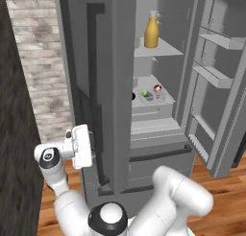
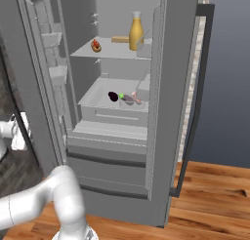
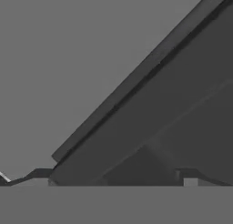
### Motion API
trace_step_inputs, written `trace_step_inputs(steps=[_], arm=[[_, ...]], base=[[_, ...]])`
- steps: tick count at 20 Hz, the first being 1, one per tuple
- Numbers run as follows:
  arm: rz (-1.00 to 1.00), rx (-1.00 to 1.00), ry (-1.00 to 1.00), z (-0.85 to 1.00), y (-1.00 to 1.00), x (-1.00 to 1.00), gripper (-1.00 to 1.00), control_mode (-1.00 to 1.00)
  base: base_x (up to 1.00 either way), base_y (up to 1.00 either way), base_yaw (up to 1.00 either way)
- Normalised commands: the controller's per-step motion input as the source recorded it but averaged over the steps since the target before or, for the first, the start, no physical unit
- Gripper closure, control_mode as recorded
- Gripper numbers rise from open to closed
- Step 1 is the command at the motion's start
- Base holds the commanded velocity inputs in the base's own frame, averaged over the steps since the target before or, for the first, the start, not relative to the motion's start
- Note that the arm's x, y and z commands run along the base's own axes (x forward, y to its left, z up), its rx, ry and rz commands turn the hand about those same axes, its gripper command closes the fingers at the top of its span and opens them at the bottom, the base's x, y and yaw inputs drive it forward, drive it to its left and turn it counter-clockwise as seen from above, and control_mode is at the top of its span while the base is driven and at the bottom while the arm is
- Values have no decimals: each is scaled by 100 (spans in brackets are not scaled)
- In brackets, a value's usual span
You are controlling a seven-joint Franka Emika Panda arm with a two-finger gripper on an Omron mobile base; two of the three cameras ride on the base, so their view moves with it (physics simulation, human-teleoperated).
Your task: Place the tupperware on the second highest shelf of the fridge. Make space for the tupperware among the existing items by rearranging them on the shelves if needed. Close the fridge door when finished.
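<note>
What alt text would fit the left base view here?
An open grey fridge shows an orange-yellow bottle on an upper shelf and small items on a lower one. The white arm's hand sits low left, beside the partly open door's dark handle.

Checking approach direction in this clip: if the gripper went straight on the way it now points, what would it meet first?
Most likely the partly open left fridge door: the hand view looks at its grey face and dark handle from close by. The open gripper holds nothing; exact depth is unclear.

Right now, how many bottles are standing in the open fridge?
1: the orange bottle stands on the upper shelf, toward the back. Others could be hidden behind the partly open left door.
</note>
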Motion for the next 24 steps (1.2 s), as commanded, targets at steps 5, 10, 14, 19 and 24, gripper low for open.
trace_step_inputs(steps=[5, 10, 14, 19, 24], arm=[[0, -10, 0, 30, -66, 9, -100, -100], [0, -4, 0, 63, -46, 40, -100, -100], [0, 0, 1, 90, -33, 49, -100, -100], [0, 0, 3, 58, -40, 50, -100, -100], [0, 0, 4, 40, -51, 62, -100, -100]], base=[[0, 0, 0], [0, 0, 0], [0, 0, 0], [0, 0, 0], [0, 0, 0]])
